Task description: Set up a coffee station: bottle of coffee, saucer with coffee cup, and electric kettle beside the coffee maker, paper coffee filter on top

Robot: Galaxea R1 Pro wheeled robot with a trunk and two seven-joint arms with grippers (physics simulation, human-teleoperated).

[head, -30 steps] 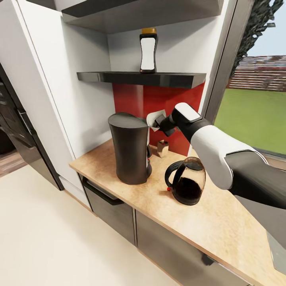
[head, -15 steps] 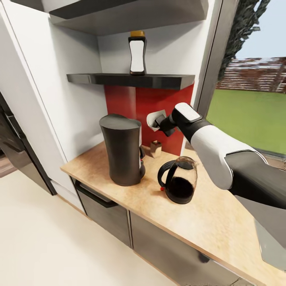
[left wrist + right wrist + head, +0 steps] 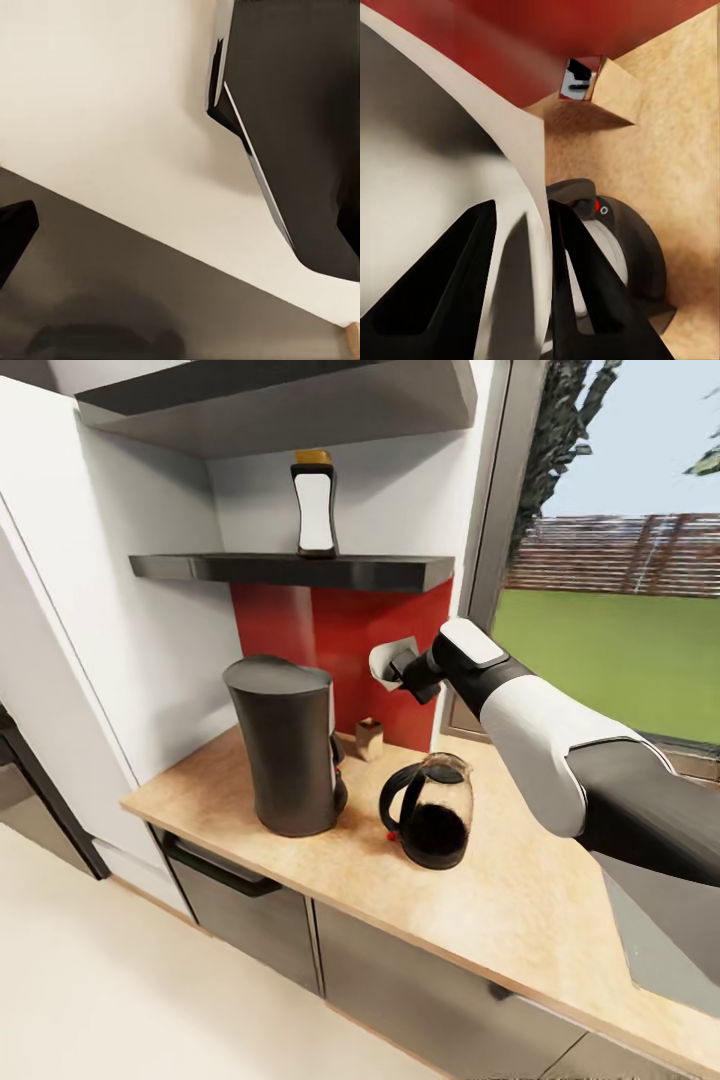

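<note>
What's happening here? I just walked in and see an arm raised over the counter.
The robot's right pincer holds the white paper coffee filter in the air, beside and above the coffee maker, not yet on top of it. The electric kettle already stands next to the maker on the countertop. The bottle of coffee is up on the kitchen shelf.

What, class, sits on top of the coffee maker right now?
Nothing: the coffee maker's slanted top is bare. The paper coffee filter is in the right gripper, up beside the maker. The maker's inside is hidden.
</note>
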